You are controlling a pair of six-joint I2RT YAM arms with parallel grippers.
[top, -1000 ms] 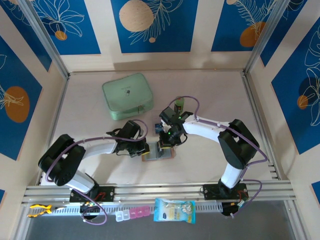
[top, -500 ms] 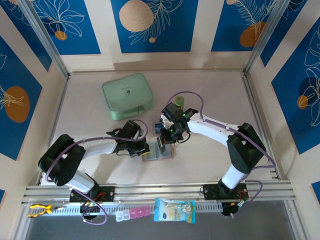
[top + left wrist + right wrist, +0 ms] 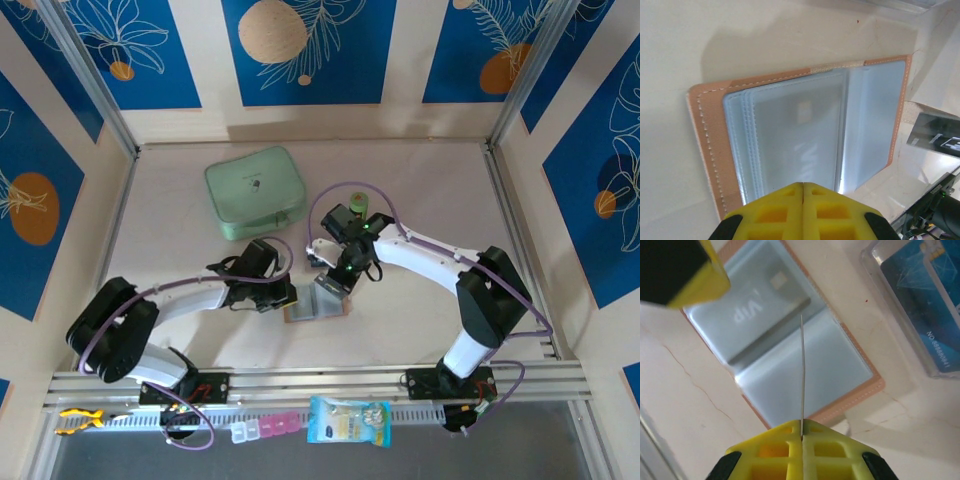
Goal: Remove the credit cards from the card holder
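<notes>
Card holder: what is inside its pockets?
A grey VIP card with a chip lies in one clear pocket; the next looks empty. Stacked sleeves beneath hide anything deeper. The right gripper is shut on a second card, edge-on above the card holder.

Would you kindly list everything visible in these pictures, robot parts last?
card holder: one, tan, open on the table.
VIP card: one, pale, in its pocket.
grey card: one, gripped above the holder.
clear box: one, holding a blue card, beside the holder.
zip case: one, mint green, table's far left.
blue packet: one, front rail.
pill box: one, pink-white, front rail.
yellow toy: one, rail's left end.
left claw: one, yellow, shut at the holder's edge.
right claw: one, yellow, shut on the grey card.
</notes>
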